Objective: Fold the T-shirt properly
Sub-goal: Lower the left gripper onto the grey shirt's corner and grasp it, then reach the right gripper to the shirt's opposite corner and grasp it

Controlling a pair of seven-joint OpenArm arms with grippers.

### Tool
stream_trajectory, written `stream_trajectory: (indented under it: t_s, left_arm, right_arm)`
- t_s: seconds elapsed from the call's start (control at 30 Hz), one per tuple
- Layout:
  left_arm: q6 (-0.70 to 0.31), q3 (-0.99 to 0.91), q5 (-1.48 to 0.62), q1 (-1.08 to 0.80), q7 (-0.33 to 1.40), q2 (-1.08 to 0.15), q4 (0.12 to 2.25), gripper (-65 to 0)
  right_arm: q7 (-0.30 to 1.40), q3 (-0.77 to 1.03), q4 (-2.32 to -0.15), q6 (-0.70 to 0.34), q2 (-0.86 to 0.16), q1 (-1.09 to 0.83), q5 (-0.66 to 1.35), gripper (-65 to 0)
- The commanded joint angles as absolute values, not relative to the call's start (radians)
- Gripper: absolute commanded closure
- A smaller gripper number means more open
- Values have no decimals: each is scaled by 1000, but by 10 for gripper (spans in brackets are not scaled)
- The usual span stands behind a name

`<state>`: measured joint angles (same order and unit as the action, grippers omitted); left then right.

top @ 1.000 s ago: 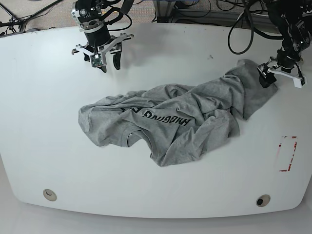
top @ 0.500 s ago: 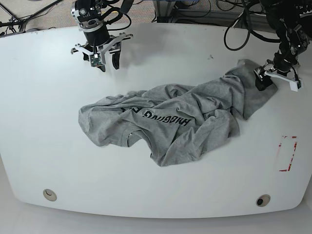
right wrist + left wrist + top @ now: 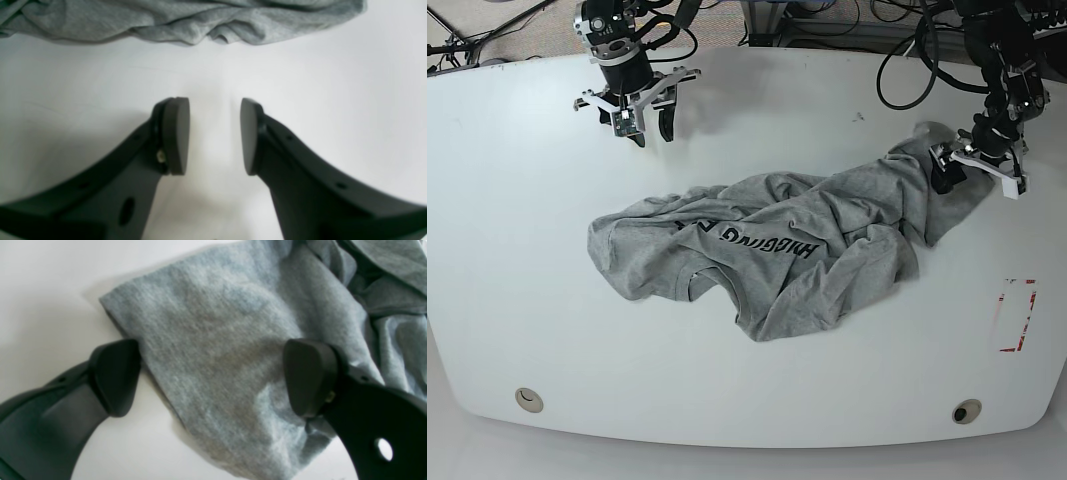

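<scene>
The grey T-shirt (image 3: pixel 767 250) lies crumpled in the middle of the white table (image 3: pixel 517 300), its black lettering (image 3: pixel 767 243) upside down. My left gripper (image 3: pixel 972 170) is open low over the shirt's far right corner. In the left wrist view the left gripper (image 3: pixel 211 380) straddles that corner of the T-shirt (image 3: pixel 217 323): one fingertip (image 3: pixel 115 378) is above the table beside the hem, the other (image 3: pixel 308 378) is above the cloth. My right gripper (image 3: pixel 649 128) is open and empty at the back left, clear of the shirt. In the right wrist view the right gripper (image 3: pixel 215 136) is over bare table, with the T-shirt's edge (image 3: pixel 186 23) ahead.
A red-marked rectangle (image 3: pixel 1017 315) is on the table at the right. Two round holes (image 3: pixel 527 400) (image 3: pixel 967 411) sit near the front edge. Black cables (image 3: pixel 907 70) hang behind the back edge.
My left gripper has moved left, from beside the shirt's right corner to over it. The right arm and the shirt have not visibly moved.
</scene>
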<state>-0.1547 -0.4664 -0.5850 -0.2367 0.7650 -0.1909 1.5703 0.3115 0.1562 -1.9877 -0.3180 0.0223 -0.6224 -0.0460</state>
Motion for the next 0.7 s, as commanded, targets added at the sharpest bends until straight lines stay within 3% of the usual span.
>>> stream_trajectory:
  t_s: [0.0, 0.23, 0.47, 0.67]
  left_arm:
    - [-148, -464, -590, -220, 806, -191, 1564, -622]
    - [-148, -464, -595, -183, 809, -191, 1494, -386]
    - [-148, -464, -591, -174, 808, -191, 1451, -17]
    - [-150, -463, -596, -176, 812, -193, 1451, 0]
  right_arm:
    - [286, 159, -2008, -321, 21, -627, -36, -239]
    - [286, 159, -2006, -321, 21, -625, -36, -239]
    - [286, 160, -2005, -321, 21, -619, -36, -239]
    - [297, 197, -1989, -315, 22, -584, -35, -239]
